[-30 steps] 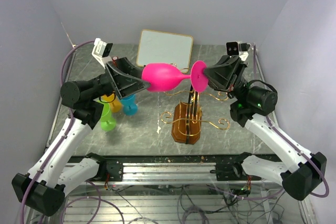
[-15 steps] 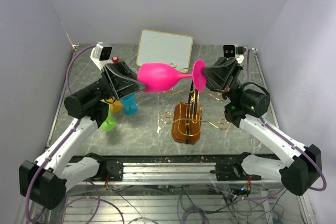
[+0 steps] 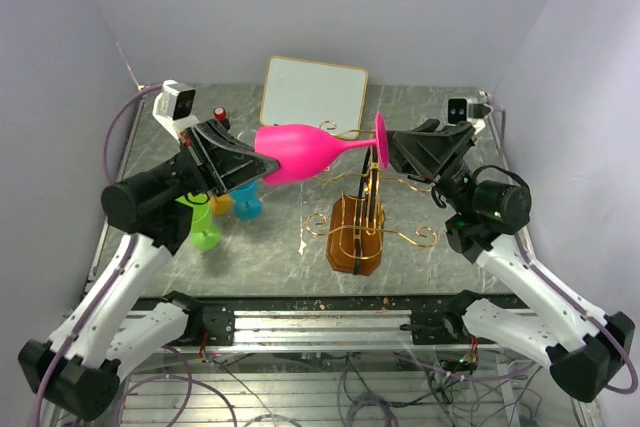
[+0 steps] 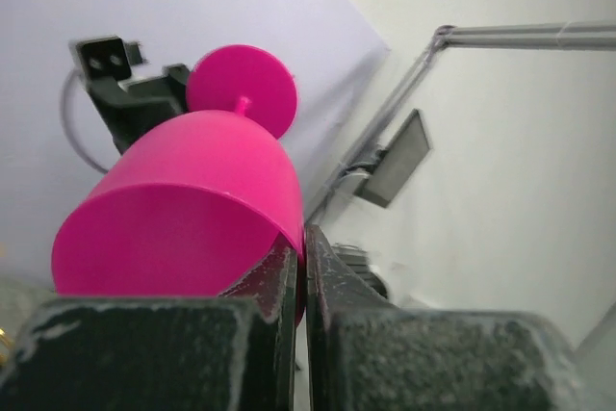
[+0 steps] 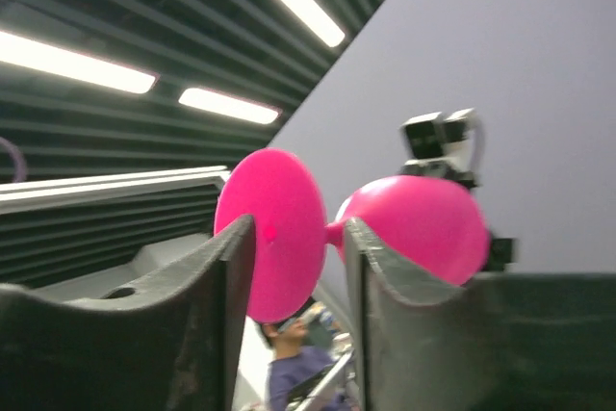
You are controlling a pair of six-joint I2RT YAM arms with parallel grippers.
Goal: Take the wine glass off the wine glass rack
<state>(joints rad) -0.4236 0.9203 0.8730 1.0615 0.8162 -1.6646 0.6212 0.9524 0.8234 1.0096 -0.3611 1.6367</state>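
Hanging on its side in mid-air above the brown wooden violin-shaped wine glass rack [image 3: 355, 232], the opaque bright pink wine glass [image 3: 300, 147] sits clear of the rack's gold wire arms in the overhead view. Its bowl points toward the left gripper [image 3: 258, 162] and its round foot toward the right gripper [image 3: 393, 147]. The rack stands on the grey marbled table [image 3: 270, 257].

From the left wrist, the two black fingers [image 4: 269, 295] are pinched almost together on the wall of the bowl's rim.

From the right wrist, the fingers [image 5: 217, 276] stand apart with the foot disc between them; whether either pad touches it is hard to tell.
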